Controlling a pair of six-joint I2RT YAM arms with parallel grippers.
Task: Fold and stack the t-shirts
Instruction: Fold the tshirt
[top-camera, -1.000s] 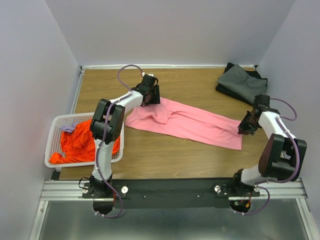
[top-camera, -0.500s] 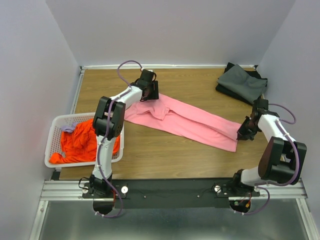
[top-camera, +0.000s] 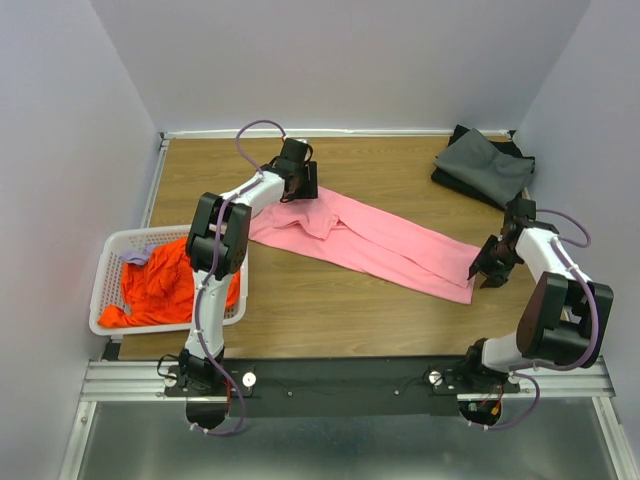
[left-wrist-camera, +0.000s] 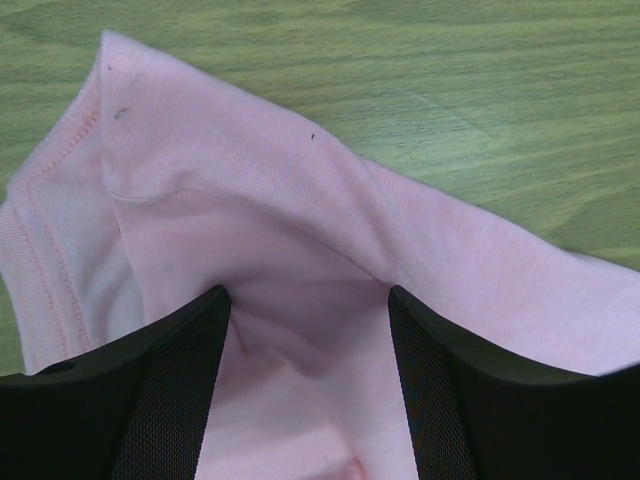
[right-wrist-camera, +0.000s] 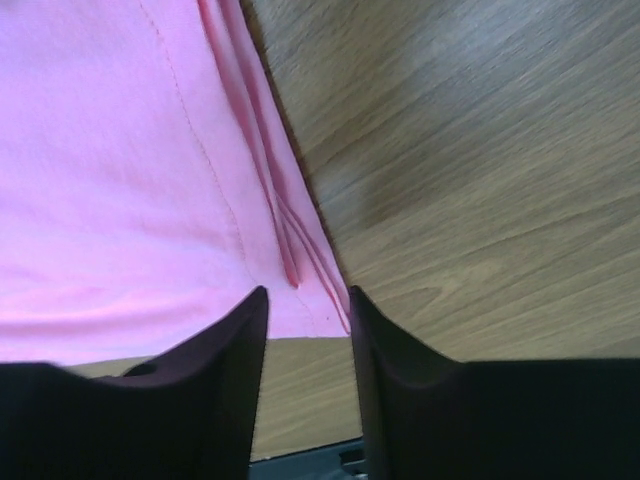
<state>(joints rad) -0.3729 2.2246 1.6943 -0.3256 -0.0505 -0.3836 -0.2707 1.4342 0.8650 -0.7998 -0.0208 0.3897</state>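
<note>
A light pink t-shirt (top-camera: 380, 250) lies stretched in a long diagonal band across the table. My left gripper (top-camera: 298, 188) sits on its far left end. In the left wrist view its jaws stand wide apart (left-wrist-camera: 305, 300) with bunched pink cloth (left-wrist-camera: 300, 230) between them. My right gripper (top-camera: 483, 270) is at the shirt's near right corner. In the right wrist view its jaws are slightly apart (right-wrist-camera: 308, 295), with the hem corner (right-wrist-camera: 290, 250) at the tips and bare table showing between them. An orange t-shirt (top-camera: 160, 285) lies in the basket. Folded dark grey t-shirts (top-camera: 485, 165) lie at the far right.
A white slotted basket (top-camera: 110, 245) stands at the table's left edge, beside the left arm. Grey walls close in the table on three sides. Bare wood (top-camera: 330, 310) shows between the pink shirt and the near rail.
The left gripper moved slightly toward the back and the right gripper toward the near edge. The pink shirt shifted slightly. Over the last half second the right gripper's jaws began to open while the left gripper stayed still.
</note>
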